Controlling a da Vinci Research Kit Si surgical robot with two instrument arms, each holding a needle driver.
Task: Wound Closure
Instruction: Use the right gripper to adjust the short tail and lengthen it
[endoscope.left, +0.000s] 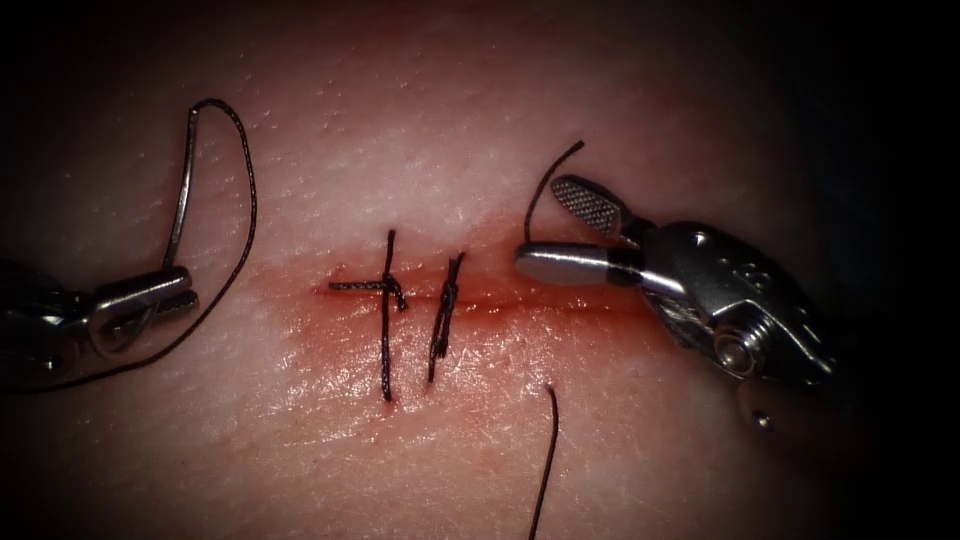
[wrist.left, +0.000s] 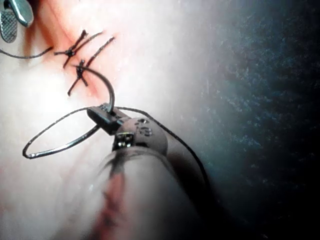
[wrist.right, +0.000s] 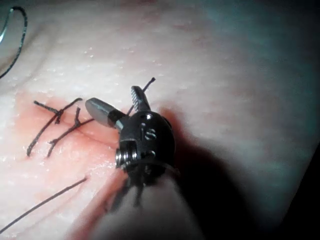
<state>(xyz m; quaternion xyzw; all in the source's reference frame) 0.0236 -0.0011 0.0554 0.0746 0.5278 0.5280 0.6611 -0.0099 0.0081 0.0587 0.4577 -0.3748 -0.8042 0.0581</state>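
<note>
Right tool (endoscope.left: 560, 235) fingers spread, empty, left tool (endoscope.left: 150, 300) fingers gripping needle (endoscope.left: 180, 200) off tissue (endoscope.left: 420, 120)

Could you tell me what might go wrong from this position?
1. The left tool holds the needle near its middle, clear of the tissue; it could swivel.
2. The right tool, jaws open and empty, hovers by the loose thread and could snag it or the stitches.

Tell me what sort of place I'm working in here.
Likely a bench suturing practice setup: pale tissue with a red-stained cut, two tied stitches across it. The left pincer holds the curved needle clear of the tissue; the right pincer is open, empty.
</note>
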